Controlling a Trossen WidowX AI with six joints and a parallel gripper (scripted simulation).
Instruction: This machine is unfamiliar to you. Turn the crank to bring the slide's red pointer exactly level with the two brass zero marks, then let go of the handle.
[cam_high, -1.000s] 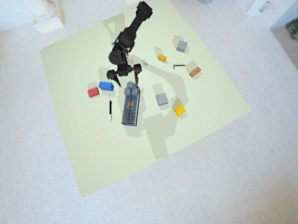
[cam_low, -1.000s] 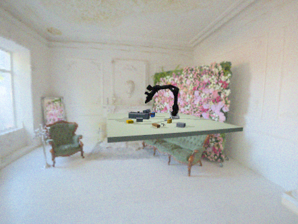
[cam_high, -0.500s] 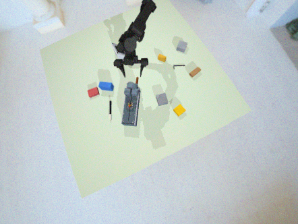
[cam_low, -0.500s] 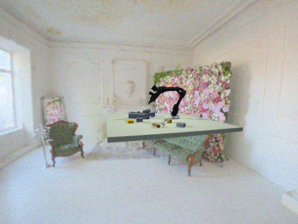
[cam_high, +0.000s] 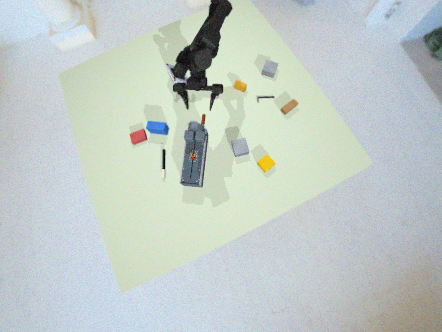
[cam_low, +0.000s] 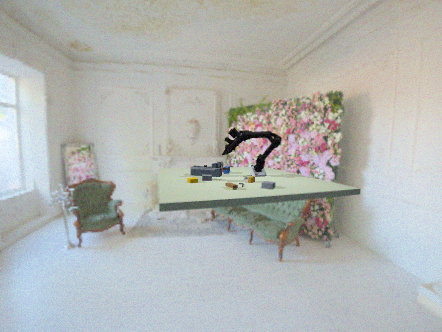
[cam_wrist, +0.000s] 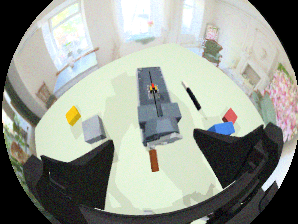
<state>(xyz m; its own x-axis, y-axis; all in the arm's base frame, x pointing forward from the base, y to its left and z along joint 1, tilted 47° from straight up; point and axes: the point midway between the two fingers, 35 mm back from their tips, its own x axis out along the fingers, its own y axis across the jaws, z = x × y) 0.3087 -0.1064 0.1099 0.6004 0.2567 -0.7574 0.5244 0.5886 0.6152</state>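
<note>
The grey machine (cam_high: 187, 175) (cam_low: 206, 172) (cam_wrist: 144, 77) stands on the table, with a slot along its top. Its small red pointer (cam_high: 193, 157) (cam_wrist: 153, 86) sits partway along the slot, close to yellowish brass marks. The views are too coarse to tell whether they are exactly level. The orange-brown crank handle (cam_high: 203, 119) (cam_wrist: 154, 161) sticks out at the machine's end nearest the arm. My gripper (cam_high: 199, 109) (cam_wrist: 154, 136) is open and empty, above the table on the arm's side of the handle. In the wrist view the handle shows between the spread fingers, not touched by them.
A blue block (cam_high: 157, 127) (cam_wrist: 221, 129), a red block (cam_high: 138, 136) (cam_wrist: 230, 116) and a black-and-white pen (cam_high: 163, 162) (cam_wrist: 192, 96) lie on one side. A grey block (cam_high: 240, 147) (cam_wrist: 93, 128) and a yellow block (cam_high: 266, 163) (cam_wrist: 73, 115) lie on the other. A hex key (cam_high: 266, 97) lies farther off.
</note>
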